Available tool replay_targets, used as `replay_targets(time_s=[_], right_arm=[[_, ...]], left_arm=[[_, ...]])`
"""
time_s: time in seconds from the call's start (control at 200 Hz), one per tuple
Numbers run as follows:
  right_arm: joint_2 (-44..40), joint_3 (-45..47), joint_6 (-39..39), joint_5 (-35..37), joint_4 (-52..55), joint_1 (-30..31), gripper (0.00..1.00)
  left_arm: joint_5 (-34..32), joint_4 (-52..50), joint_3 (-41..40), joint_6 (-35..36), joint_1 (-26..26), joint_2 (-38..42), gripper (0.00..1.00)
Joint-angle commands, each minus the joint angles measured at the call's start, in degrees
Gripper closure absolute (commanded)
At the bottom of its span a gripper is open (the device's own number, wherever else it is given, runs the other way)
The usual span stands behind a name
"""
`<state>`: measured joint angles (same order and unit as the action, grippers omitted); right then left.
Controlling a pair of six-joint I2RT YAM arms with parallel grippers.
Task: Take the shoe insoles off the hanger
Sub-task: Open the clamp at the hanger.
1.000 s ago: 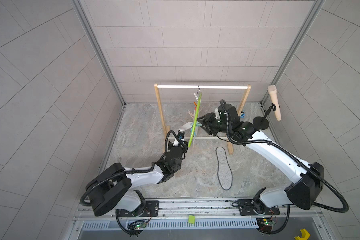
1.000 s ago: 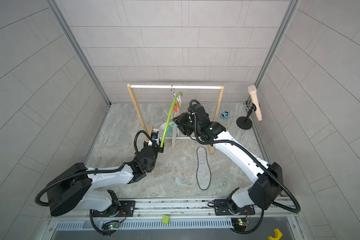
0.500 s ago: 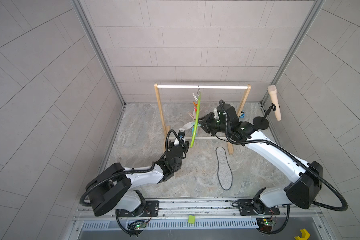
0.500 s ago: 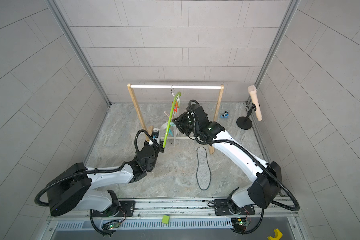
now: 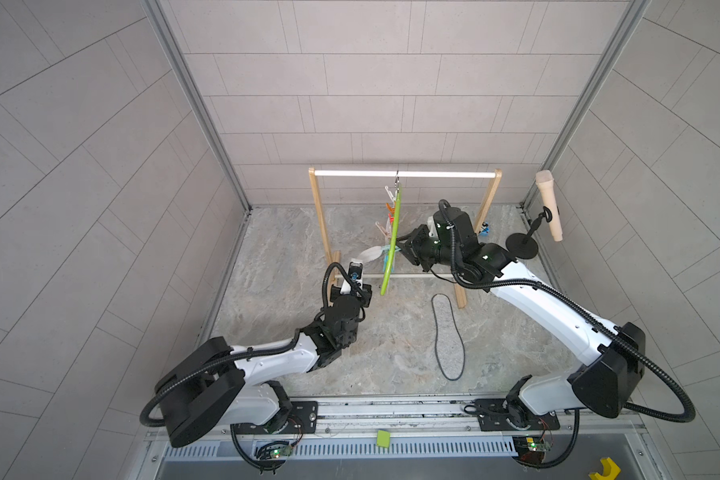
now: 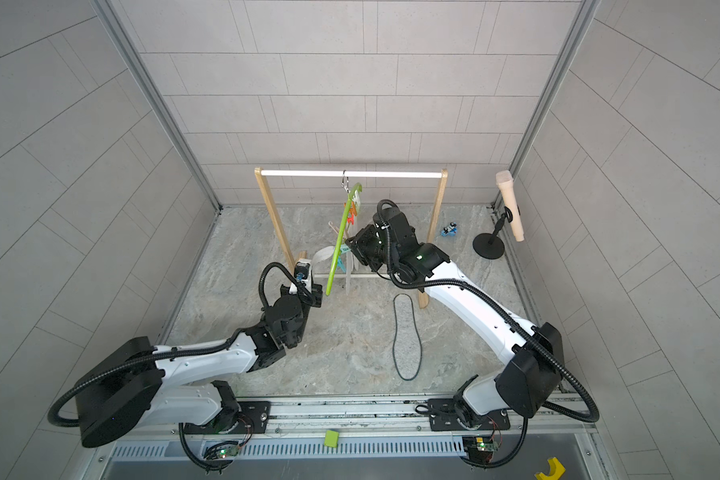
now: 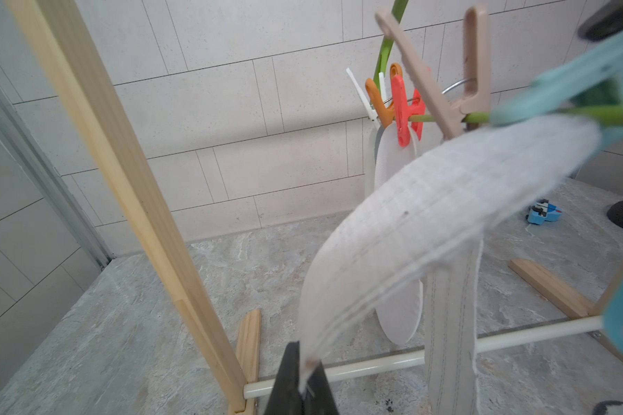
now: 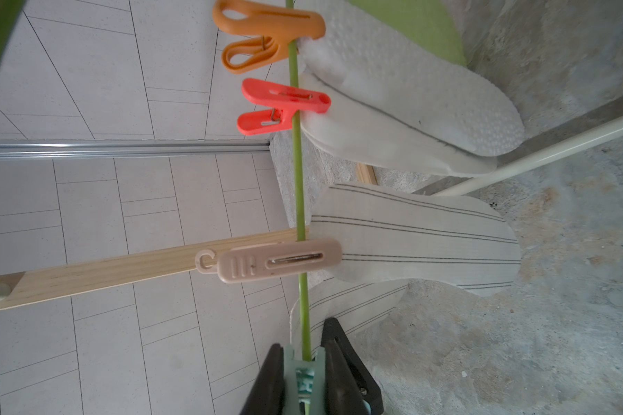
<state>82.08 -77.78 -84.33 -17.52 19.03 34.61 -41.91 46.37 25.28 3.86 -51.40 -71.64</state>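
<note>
Left hand [image 7: 304,373]: black fingers pinched together on the tip of the white grey-striped fabric insole [image 7: 428,222], which bows from the hand up to the hanger.
Right hand [image 8: 303,355]: fingers pressed against both handles of the pale teal plastic clothespin [image 8: 304,377], squeezing it where it sits on the hanger's thin bar.
Hanger: the lime-green arched plastic hanger [image 5: 393,245] hangs by its metal hook from the white top rod of the wooden rack [image 5: 321,220], far centre, between the two hands.
Pinned: a second striped insole [image 8: 410,244] under the beige clothespin [image 8: 277,264]; a plain white insole [image 8: 374,136] under the red clothespin [image 8: 285,106]; a white dotted insole [image 8: 410,72] under the orange clothespin [image 8: 267,32].
Loose: the grey felt black-edged insole [image 5: 447,336] lies flat on the grey marbled bench [image 5: 287,257], right of centre, nearer than the rack.
Hard to make out: the teal clothespin is blurred and cut off in the left wrist view. I cannot tell whether its jaws are biting the held insole. In both top views the fingertips are too small to read.
</note>
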Motion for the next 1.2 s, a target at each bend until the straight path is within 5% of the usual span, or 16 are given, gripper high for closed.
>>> replay_targets(time_s=[0.0,0.21,0.405,0.72,0.991,1.196], right_arm=[[-0.33,-0.71,-1.48,1.17,-0.59,0.37,0.81],[-0.26,-0.71,-1.47,1.07,-0.50,0.38,0.77],[-0.50,-0.97,-0.93,1.17,-0.22,0.41,0.46],[-3.16,-1.23,1.37,3.76,4.39,-0.27,0.22],[-9.41,1.69,5.09,4.77,9.08,-3.56,0.17],[-14.13,-0.52,17.39,8.86,20.01,-5.81,0.23]], left_arm=[[-2.35,-4.21,-2.77,-1.75,0.24,3.68,1.00],[-3.18,-10.65,-5.19,-3.34,0.24,10.64,1.00],[-3.14,-13.97,-5.42,-3.85,0.24,14.34,1.00],[-0.15,-20.35,-4.46,-7.42,0.24,20.34,1.00],[5.92,-34.84,-0.33,-14.55,0.24,28.13,1.00],[9.06,-47.12,6.43,-18.03,0.25,34.52,1.00]])
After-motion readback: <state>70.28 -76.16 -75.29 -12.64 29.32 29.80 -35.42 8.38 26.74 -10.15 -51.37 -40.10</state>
